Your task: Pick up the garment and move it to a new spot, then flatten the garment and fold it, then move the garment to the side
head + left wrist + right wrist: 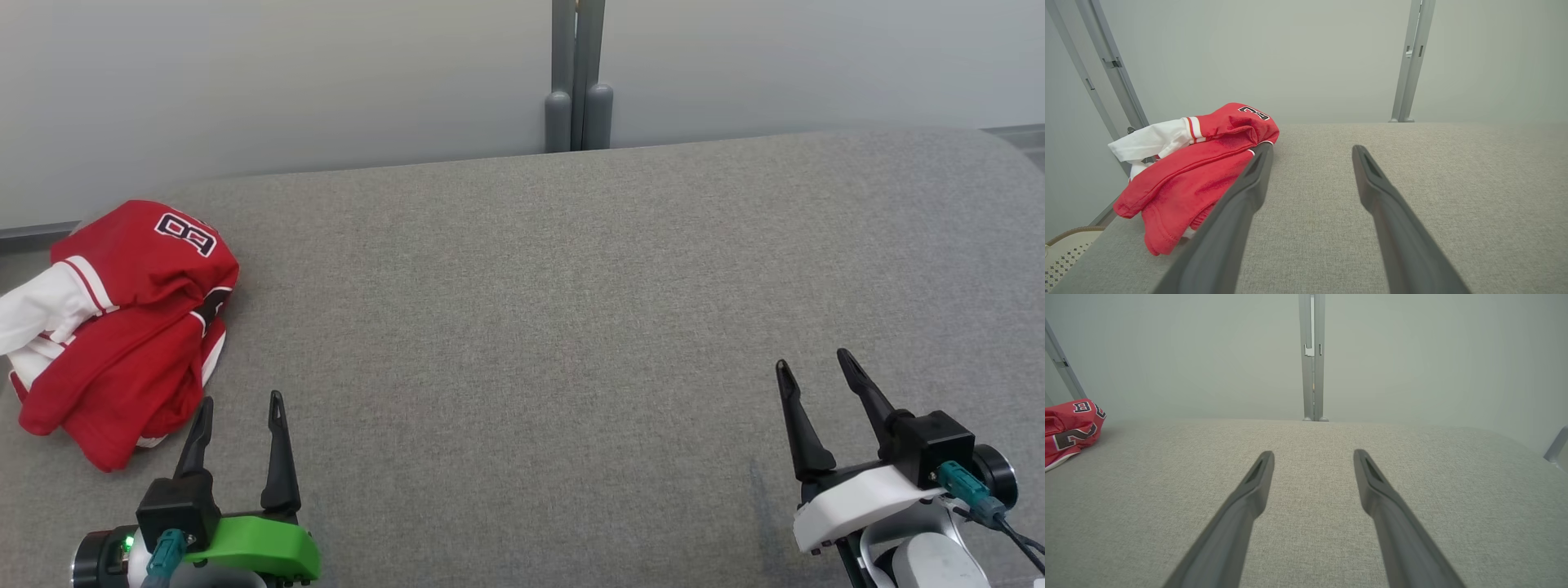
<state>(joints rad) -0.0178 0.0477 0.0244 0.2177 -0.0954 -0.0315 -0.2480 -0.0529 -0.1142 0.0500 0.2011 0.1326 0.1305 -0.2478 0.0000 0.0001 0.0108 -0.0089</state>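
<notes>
Two tools sit low at the near edge, both with their long dark fingers spread wide and holding nothing. The left tool [241, 398] has a green base and the right tool [811, 358] has a white one. Both hang over the soft grey cloth surface [522, 327]. Just beside the left tool, a bit further back and to its left, the crumpled red and white garment [122, 327] lies in a heap at the left edge of the surface. Behind it all stands a pale wall [326, 82] with a grey post [578, 82].
</notes>
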